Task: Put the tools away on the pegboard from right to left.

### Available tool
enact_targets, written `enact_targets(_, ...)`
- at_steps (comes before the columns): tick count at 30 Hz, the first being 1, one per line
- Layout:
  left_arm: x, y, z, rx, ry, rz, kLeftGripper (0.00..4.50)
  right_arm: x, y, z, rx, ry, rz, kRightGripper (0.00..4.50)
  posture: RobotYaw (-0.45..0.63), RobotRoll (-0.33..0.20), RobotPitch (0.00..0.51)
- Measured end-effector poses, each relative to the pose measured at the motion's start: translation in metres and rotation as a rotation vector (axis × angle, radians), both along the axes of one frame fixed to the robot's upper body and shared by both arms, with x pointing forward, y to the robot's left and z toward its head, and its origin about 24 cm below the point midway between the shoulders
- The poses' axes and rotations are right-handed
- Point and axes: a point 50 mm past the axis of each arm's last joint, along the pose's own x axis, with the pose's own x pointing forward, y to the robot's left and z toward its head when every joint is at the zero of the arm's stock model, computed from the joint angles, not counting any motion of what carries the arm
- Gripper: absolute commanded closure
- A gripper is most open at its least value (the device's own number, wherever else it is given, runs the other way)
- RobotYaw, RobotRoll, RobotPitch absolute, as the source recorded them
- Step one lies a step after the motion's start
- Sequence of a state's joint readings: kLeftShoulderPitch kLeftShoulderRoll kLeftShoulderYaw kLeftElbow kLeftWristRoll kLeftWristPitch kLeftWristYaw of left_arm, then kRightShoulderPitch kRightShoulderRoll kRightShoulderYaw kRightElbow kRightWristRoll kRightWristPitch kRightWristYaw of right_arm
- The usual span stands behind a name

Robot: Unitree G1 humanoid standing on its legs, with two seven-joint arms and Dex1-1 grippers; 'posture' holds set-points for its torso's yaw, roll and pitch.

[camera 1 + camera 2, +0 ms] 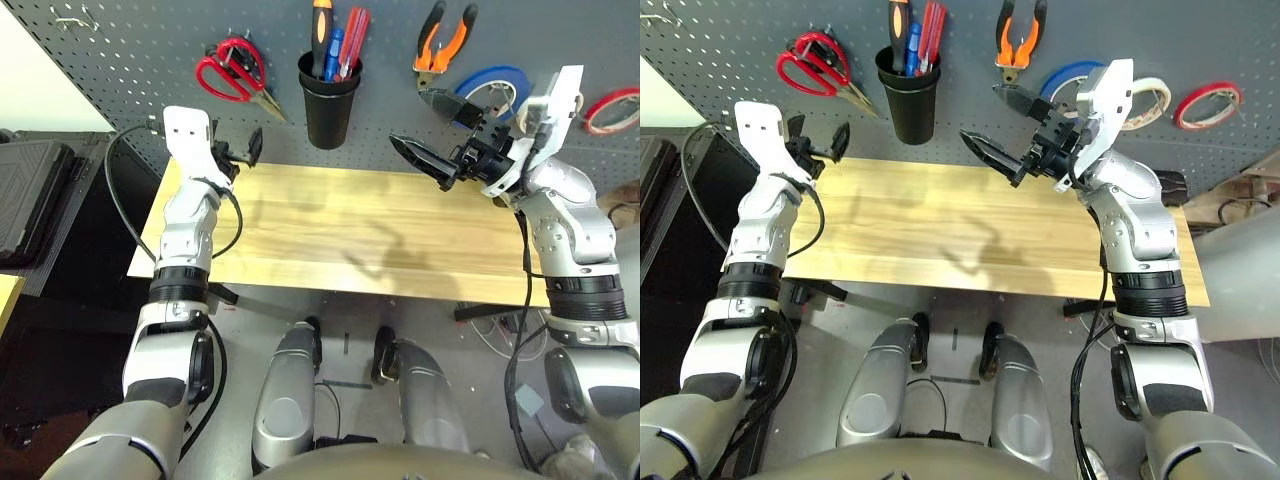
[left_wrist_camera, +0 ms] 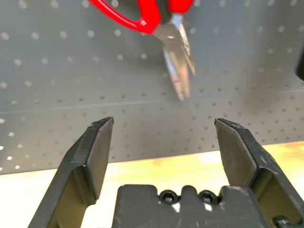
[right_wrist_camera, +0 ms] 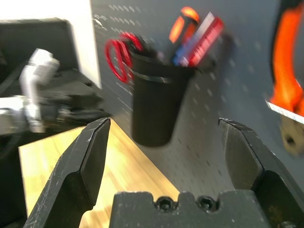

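On the pegboard (image 1: pixel 130 50) the red-handled scissors (image 1: pixel 232 70) hang at the left, blades pointing down to the right. The black cup (image 1: pixel 330 95) holds the black-and-orange screwdriver (image 1: pixel 321 30). The orange-and-black pliers (image 1: pixel 443 45) hang to its right, and the whitish tape roll (image 1: pixel 1155 95) shows partly behind my right wrist. My left gripper (image 1: pixel 240 150) is open and empty just below the scissors (image 2: pixel 161 28), apart from them. My right gripper (image 1: pixel 408 118) is open and empty above the table's back edge, between the cup (image 3: pixel 154 102) and the pliers (image 3: pixel 287 95).
A blue tape roll (image 1: pixel 495 85) and a red tape roll (image 1: pixel 612 108) hang at the right of the board. Red and blue screwdrivers (image 1: pixel 345 40) share the cup. The wooden table (image 1: pixel 340 220) is bare but for a black object at its back right corner. A black case (image 1: pixel 30 200) lies off its left side.
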State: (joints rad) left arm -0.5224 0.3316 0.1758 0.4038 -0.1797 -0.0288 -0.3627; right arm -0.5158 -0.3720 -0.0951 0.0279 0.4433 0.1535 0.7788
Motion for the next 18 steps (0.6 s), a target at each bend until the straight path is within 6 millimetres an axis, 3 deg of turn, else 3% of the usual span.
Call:
enact_targets(6, -0.025, 0.011, -0.023, -0.013, 0.024, -0.002, 0.04, 0.001, -0.011, -0.02, 0.036, 0.026, -0.24, 0.0, 0.18, 0.0, 0.212)
enact_targets(11, -0.035, 0.021, -0.029, -0.035, 0.02, 0.028, 0.04, 0.002, -0.029, -0.038, 0.059, 0.025, -0.468, 0.0, 0.17, 0.0, 0.203)
enact_targets(18, -0.041, 0.032, -0.035, -0.035, 0.008, 0.041, 0.04, 0.005, -0.07, -0.065, 0.059, 0.029, -0.819, 0.0, 0.16, 0.0, 0.19)
